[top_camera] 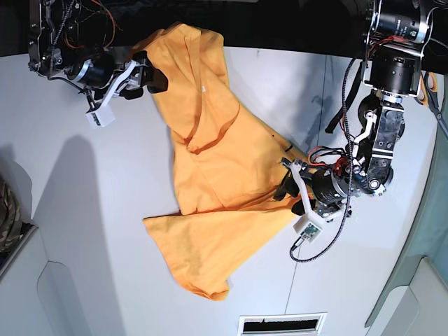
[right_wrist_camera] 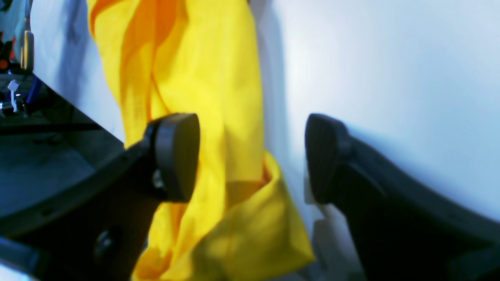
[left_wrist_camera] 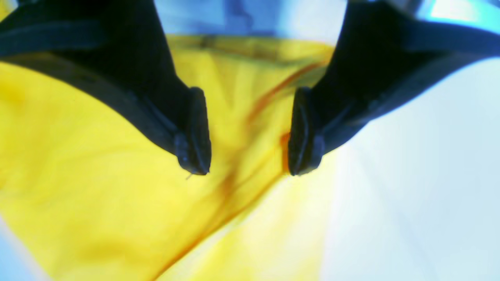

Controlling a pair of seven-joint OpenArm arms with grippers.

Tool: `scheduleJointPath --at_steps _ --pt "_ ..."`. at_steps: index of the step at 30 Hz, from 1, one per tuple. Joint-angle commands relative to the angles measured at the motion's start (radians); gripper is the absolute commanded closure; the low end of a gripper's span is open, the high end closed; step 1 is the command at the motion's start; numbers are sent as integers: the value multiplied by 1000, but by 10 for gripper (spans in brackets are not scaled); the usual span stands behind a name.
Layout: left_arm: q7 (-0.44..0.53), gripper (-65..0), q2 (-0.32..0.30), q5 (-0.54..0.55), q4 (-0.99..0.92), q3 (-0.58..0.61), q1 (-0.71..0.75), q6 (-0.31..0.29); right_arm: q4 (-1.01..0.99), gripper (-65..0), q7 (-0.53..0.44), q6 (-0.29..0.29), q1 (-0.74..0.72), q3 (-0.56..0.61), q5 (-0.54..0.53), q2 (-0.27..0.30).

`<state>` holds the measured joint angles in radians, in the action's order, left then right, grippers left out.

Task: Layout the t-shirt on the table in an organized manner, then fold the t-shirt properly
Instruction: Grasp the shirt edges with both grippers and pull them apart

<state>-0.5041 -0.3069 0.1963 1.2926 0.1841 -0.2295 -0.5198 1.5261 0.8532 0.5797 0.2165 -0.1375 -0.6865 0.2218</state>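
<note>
Right now the t-shirt (top_camera: 210,182) lies crumpled and spread diagonally across the table (top_camera: 91,231), one end bunched up at the far edge and the wider part fanned out nearer the middle, its cloth full of folds and creases.

Over at the far edge, the right gripper (top_camera: 149,77) sits just beside the bunched top of the shirt. From its own wrist camera the jaws stand wide apart, with a hanging fold of the t-shirt (right_wrist_camera: 203,117) in the space between them; neither pad seems to press on it, so it has hold of nothing.

On the other side, the left gripper (top_camera: 288,187) hovers at the shirt's side edge. Its jaws are only partly open over the yellow fabric (left_wrist_camera: 117,187), where cloth meets bare white table (left_wrist_camera: 410,175), and nothing is clamped between them.
</note>
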Motion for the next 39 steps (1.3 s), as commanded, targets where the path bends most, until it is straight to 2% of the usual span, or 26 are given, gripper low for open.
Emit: scheduleJointPath --at_steps 1,3,8,11,12,14,16,20,22,26,27,30,35,39 --pt "43 -350 -12 -13 13 16 -22 30 17 -418 -15 3 -5 -3 -9 8" --pt "70 -350 -25 -60 4 57 -23 40 17 -418 -15 3 -5 -3 -10 8" --pt "91 -350 -26 -70 -37 126 -23 41 17 -418 -15 3 -5 -3 -10 8" --pt "157 -350 -25 -87 -75 137 -23 42 17 -418 -14 3 -3 -3 -8 8" --pt "186 -350 -25 -99 -91 137 -23 53 17 -418 -14 2 -2 -3 -9 8" --pt "222 -340 -23 -112 -124 137 -24 114 17 -418 -10 1 -2 -3 -9 8" --pt "224 -278 -23 -112 -152 137 -29 158 17 -418 -11 1 -3 -3 -9 8" --pt "224 -82 -23 -112 -174 137 -35 161 17 -412 -19 1 -3 -3 -9 7" --pt "223 0 -24 -112 -174 137 -42 161 17 -323 -19 0 -3 -3 -9 7" --pt "208 0 -23 -110 -173 137 -68 151 17 -19 -15 0 -2 -3 0 -13" --pt "203 0 -23 -107 -172 137 -74 136 16 0 -15 0 -2 -3 0 -21" --pt "156 0 -23 -85 -172 137 -101 103 17 0 -19 1 -3 -3 19 -39" --pt "90 0 -29 1 -172 137 -153 98 17 0 -89 0 -13 -3 116 -39" --pt "72 0 -29 39 -172 136 -175 22 17 0 -91 0 -31 -7 119 -38"
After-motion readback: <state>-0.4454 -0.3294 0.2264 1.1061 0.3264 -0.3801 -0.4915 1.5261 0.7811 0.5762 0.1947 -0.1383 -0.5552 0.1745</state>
